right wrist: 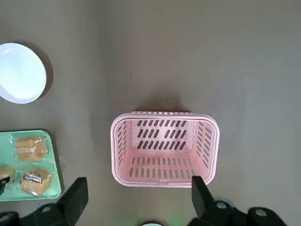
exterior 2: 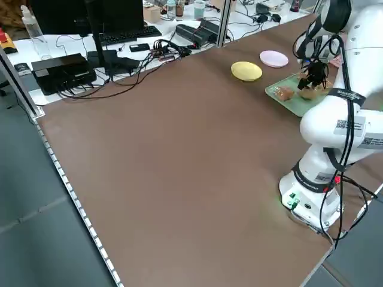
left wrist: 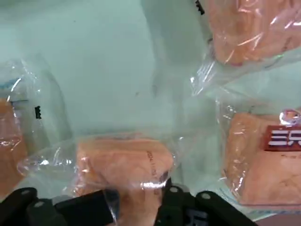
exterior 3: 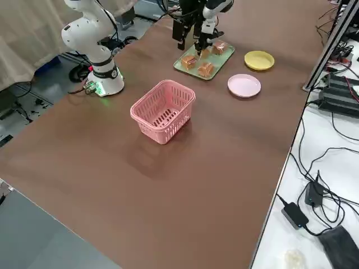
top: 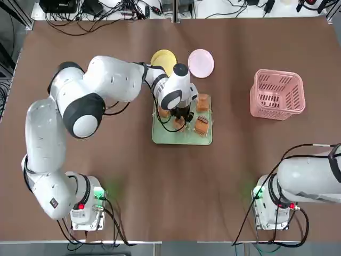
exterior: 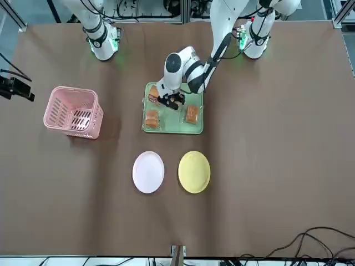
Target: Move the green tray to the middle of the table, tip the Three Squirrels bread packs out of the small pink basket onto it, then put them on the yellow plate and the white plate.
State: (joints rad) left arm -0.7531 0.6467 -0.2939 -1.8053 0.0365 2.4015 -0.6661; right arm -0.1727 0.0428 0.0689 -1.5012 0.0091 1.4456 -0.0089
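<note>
1. Bread packs (top: 202, 126) lie on the green tray (top: 161, 136) at the middle of the table (top: 128, 176), each a golden-brown square in clear plastic; three show in the front view, though the top view hides part of them behind the arm.

2. Reaching out from its base at the near left corner, the left arm bends over the tray, and the left gripper (top: 180, 120) points down onto it.

3. The left wrist view shows the dark fingers (left wrist: 70, 209) drawn in on either side of one bread pack (left wrist: 124, 165), pinching its wrapper at the near end; other packs lie just beside it on the pale green surface.

4. Just beyond the tray's far edge sit the two small plates, apart from each other: the yellow plate (top: 163, 60) on the left, partly covered by the arm in the top view, and the white plate (top: 201, 63) on the right.

5. The small pink basket (top: 277, 94) stands upright on the right side of the table, well apart from the tray, and its slatted inside shows nothing in it in the right wrist view.

6. The right arm is parked at the near right corner; the right gripper (right wrist: 139, 202) hangs above the basket with its fingers spread wide and holding nothing.
</note>
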